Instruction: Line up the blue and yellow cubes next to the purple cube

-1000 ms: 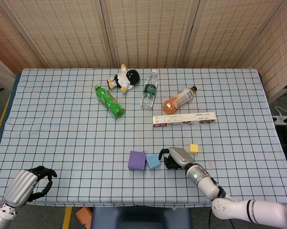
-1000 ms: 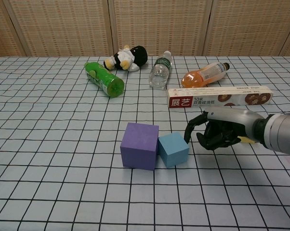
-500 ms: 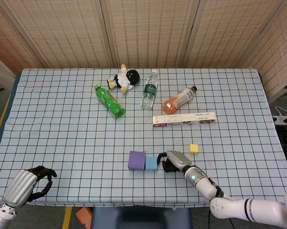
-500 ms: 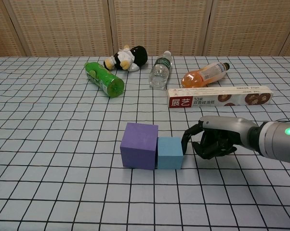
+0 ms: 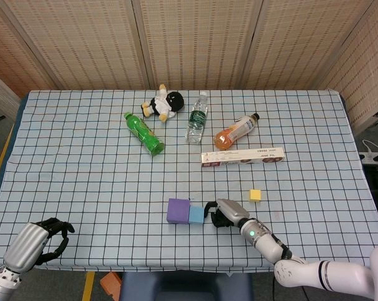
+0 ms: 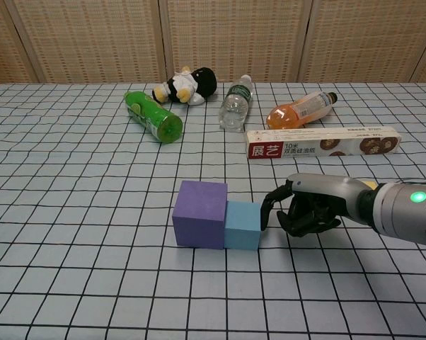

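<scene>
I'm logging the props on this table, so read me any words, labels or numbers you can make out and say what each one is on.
"展艺" in white on a red panel: left end of the long box.
"10米" and a row of smaller characters beside that panel: same box; the row is too blurred to read.
Labels on the clear water bottle, orange drink bottle and green bottle: too small to read.
Cubes: no text.

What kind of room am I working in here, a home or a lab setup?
Most likely a staged lab or data-collection setup, not a home: woven folding screens wall off the table, a checked cloth covers it, and unrelated props lie scattered, such as a plush toy and foam cubes like the purple cube.
</scene>
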